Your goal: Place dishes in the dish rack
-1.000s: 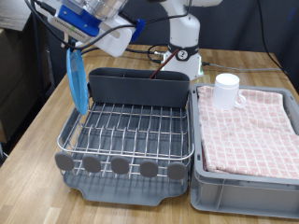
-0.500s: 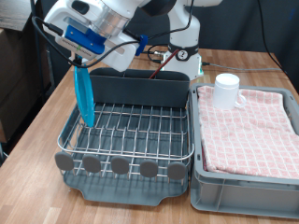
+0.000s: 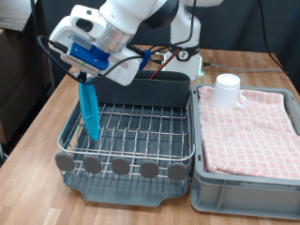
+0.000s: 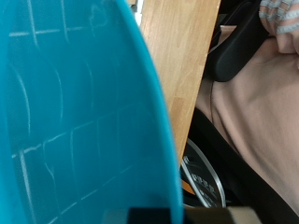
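My gripper (image 3: 84, 75) is shut on the top edge of the turquoise-blue plate (image 3: 90, 112). The plate hangs edge-on, nearly upright, with its lower rim down among the wires at the left side of the dish rack (image 3: 141, 131). In the wrist view the plate (image 4: 65, 112) fills most of the picture, and the gripper's fingers do not clearly show. The white mug (image 3: 228, 90) stands on the pink checked cloth (image 3: 253, 131) at the exterior view's right. The wooden spoon is out of view.
The rack's tall grey caddy (image 3: 141, 87) stands along its far side, and the row of round grey tabs (image 3: 122, 167) lines its near edge. The grey bin (image 3: 244, 197) with the cloth sits right of the rack. Cables and the robot base (image 3: 187, 56) are behind, on the wooden table (image 3: 37, 122).
The gripper has carried the plate down and a little to the exterior view's right, from above the rack's left rim into the rack. The mug has not moved.
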`<state>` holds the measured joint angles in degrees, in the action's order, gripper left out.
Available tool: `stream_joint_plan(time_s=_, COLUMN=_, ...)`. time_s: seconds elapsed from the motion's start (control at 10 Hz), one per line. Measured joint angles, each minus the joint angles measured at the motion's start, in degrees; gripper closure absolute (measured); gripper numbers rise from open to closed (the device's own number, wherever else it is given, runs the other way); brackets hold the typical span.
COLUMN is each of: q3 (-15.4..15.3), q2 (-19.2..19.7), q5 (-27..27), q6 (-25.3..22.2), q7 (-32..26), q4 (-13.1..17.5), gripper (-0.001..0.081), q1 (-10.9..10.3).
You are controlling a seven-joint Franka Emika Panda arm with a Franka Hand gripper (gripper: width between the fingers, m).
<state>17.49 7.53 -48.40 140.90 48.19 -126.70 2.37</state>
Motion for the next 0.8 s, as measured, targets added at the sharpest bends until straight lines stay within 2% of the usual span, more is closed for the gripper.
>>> stream_joint_plan(time_s=0.7, q3=-0.26, q2=1.24, q5=3.71, q6=-0.03, q7=2.65, q4=0.10, gripper=0.0784, q1=-0.01)
stream_joint_plan(time_s=0.8, q3=-0.34, q2=1.24, q5=4.40, q6=-0.04, q7=2.50, q4=0.25, gripper=0.0612, q1=-0.01)
